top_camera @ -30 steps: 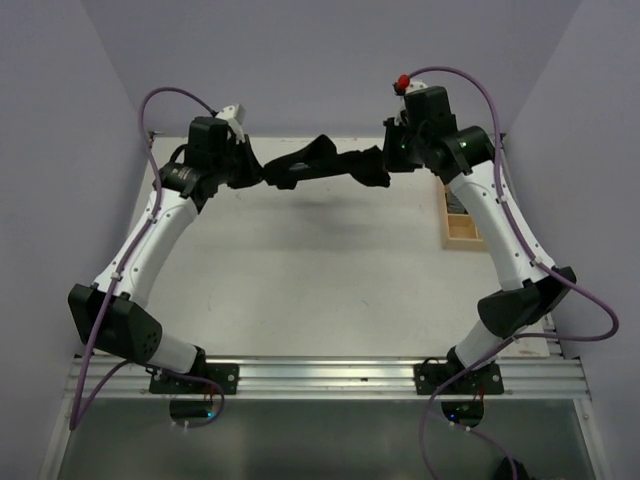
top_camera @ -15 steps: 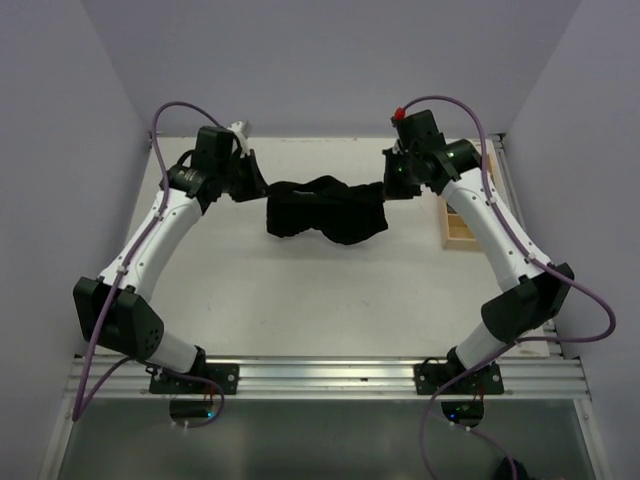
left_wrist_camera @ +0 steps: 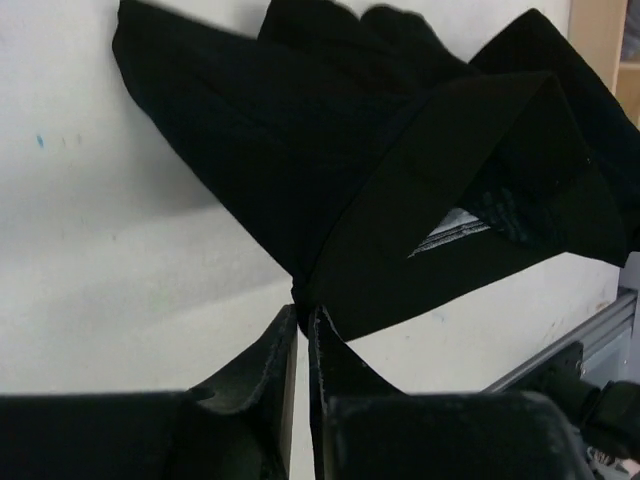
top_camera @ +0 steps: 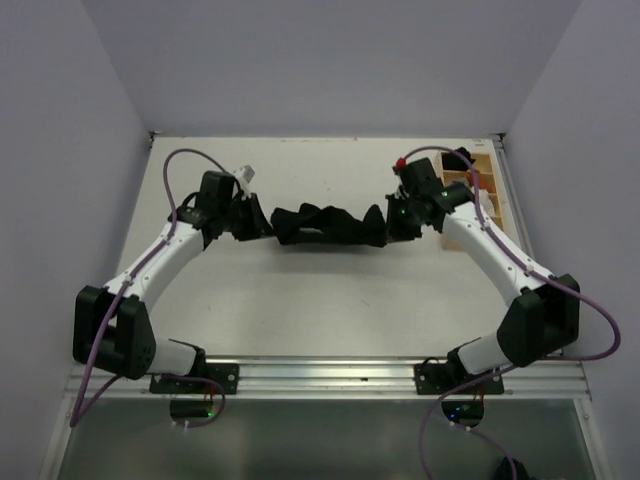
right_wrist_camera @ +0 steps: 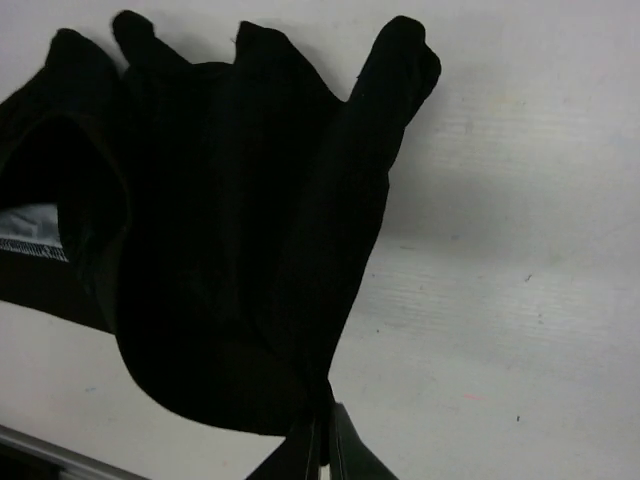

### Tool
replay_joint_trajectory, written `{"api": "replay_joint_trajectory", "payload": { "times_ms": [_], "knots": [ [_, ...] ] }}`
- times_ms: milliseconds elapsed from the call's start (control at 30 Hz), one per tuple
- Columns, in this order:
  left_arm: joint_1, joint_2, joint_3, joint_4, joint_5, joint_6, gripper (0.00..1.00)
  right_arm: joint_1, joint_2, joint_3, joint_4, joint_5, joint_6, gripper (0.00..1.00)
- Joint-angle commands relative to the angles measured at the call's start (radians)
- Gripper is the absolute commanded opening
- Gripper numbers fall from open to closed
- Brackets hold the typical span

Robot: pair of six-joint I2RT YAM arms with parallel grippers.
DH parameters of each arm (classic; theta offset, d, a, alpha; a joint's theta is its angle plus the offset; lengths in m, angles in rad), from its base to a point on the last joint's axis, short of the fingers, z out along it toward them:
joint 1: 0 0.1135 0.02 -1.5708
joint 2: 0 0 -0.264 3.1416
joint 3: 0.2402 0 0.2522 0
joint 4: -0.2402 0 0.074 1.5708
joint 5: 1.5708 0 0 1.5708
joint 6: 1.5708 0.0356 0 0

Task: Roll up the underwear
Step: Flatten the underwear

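two arms reach in from the near edge of the table (top_camera: 330,310). between their grippers, about mid-table, the underwear (top_camera: 325,225) is up off the surface as a crumpled black band running left to right. the left gripper (left_wrist_camera: 302,312) is at its left end, fingers nearly together with a thin slit between them; the cloth's corner reaches the tips, but i cannot tell whether it is pinched. the right gripper (right_wrist_camera: 325,428) is clamped on the cloth's right edge. a white label (left_wrist_camera: 450,225) shows inside a fold. farther back on the right sits a wooden tray (top_camera: 480,180).
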Motion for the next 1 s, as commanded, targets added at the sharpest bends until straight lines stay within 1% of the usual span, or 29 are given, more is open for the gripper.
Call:
{"api": "replay_joint_trajectory", "payload": {
  "times_ms": [0, 33, 67, 100, 133, 167, 233, 267, 300, 400, 433, 500, 533, 567, 667, 800, 967],
  "knots": [
    [0.006, -0.180, -0.265, 0.151, 0.061, -0.070, 0.19, -0.002, -0.139, -0.308, 0.147, -0.116, 0.079, 0.00],
    [0.006, -0.204, -0.319, 0.201, 0.091, -0.096, 0.21, -0.001, -0.170, -0.367, 0.213, -0.140, 0.092, 0.00],
    [0.008, -0.221, -0.405, 0.217, 0.097, -0.103, 0.23, -0.001, -0.179, -0.419, 0.250, -0.180, 0.112, 0.00],
    [0.006, -0.242, -0.434, 0.225, 0.104, -0.106, 0.26, -0.001, -0.183, -0.505, 0.278, -0.196, 0.120, 0.00],
    [0.006, -0.256, -0.473, 0.228, 0.104, -0.104, 0.27, 0.001, -0.187, -0.562, 0.325, -0.214, 0.125, 0.00],
    [0.006, -0.256, -0.482, 0.229, 0.104, -0.098, 0.28, -0.001, -0.187, -0.562, 0.341, -0.216, 0.126, 0.00],
    [0.003, -0.262, -0.484, 0.236, 0.113, -0.066, 0.34, 0.001, -0.190, -0.611, 0.356, -0.211, 0.129, 0.00],
    [-0.002, -0.261, -0.467, 0.239, 0.117, -0.054, 0.38, 0.001, -0.195, -0.621, 0.359, -0.208, 0.132, 0.00],
    [-0.009, -0.244, -0.455, 0.240, 0.116, -0.040, 0.47, 0.001, -0.199, -0.639, 0.362, -0.211, 0.137, 0.00],
    [-0.064, -0.183, -0.387, 0.239, 0.078, 0.023, 0.53, 0.001, -0.218, -0.671, 0.375, -0.205, 0.152, 0.00],
    [-0.110, -0.167, -0.370, 0.245, 0.064, 0.054, 0.54, 0.001, -0.224, -0.679, 0.375, -0.200, 0.154, 0.00],
    [-0.161, -0.123, -0.335, 0.269, 0.044, 0.087, 0.56, 0.002, -0.236, -0.697, 0.373, -0.193, 0.157, 0.00],
    [-0.211, -0.106, -0.321, 0.278, 0.012, 0.101, 0.57, 0.001, -0.236, -0.702, 0.369, -0.187, 0.155, 0.00],
    [-0.232, -0.089, -0.301, 0.283, 0.001, 0.123, 0.57, 0.001, -0.241, -0.705, 0.364, -0.184, 0.151, 0.00],
    [-0.268, -0.007, -0.271, 0.294, -0.042, 0.140, 0.59, 0.001, -0.249, -0.723, 0.352, -0.182, 0.146, 0.00],
    [-0.304, 0.056, -0.219, 0.297, -0.116, 0.166, 0.62, 0.001, -0.273, -0.740, 0.350, -0.179, 0.148, 0.00],
    [-0.370, 0.127, -0.137, 0.291, -0.238, 0.195, 0.63, 0.001, -0.284, -0.748, 0.355, -0.180, 0.157, 0.00]
  ]
}}
